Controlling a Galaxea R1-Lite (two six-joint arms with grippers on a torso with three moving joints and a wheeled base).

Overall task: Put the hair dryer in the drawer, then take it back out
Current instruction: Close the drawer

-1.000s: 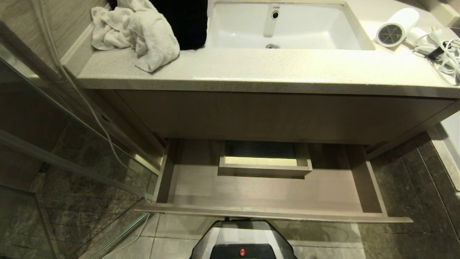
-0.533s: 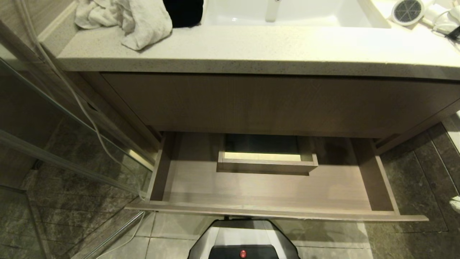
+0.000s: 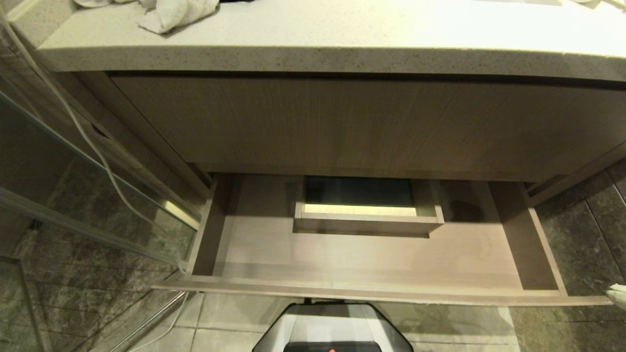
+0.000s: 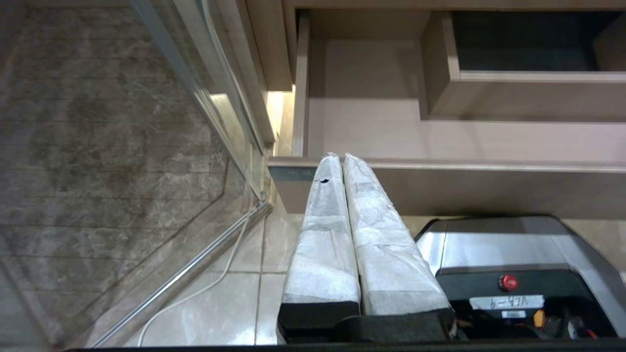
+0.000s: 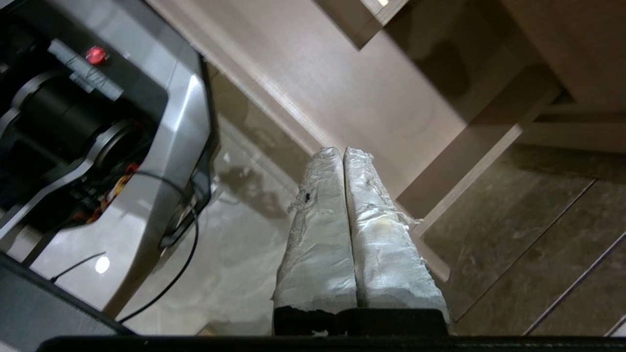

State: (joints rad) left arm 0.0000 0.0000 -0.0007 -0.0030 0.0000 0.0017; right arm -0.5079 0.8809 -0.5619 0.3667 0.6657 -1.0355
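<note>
The drawer (image 3: 371, 256) stands pulled out under the vanity, wide and shallow. Its light wood floor is bare around a rectangular boxed cut-out (image 3: 367, 215) at the back. The hair dryer is out of view. My right gripper (image 5: 342, 151) is shut with nothing between its white-wrapped fingers. It hangs just outside the drawer's (image 5: 371, 98) front right corner, and its tip (image 3: 617, 293) shows at the head view's right edge. My left gripper (image 4: 341, 157) is shut and empty, parked low in front of the drawer's (image 4: 371, 137) front left corner.
A speckled stone counter (image 3: 313, 44) overhangs the drawer, with a white towel (image 3: 171, 12) at its far left. A glass shower panel (image 3: 73, 161) and a thin white cord (image 3: 93, 146) stand to the left. My own base (image 3: 332, 327) sits on the tiled floor before the drawer.
The camera has sunk and tipped down: sink and hair dryer slid up out of the picture, the drawer looks larger. My right gripper's tip has come in at the right edge.
</note>
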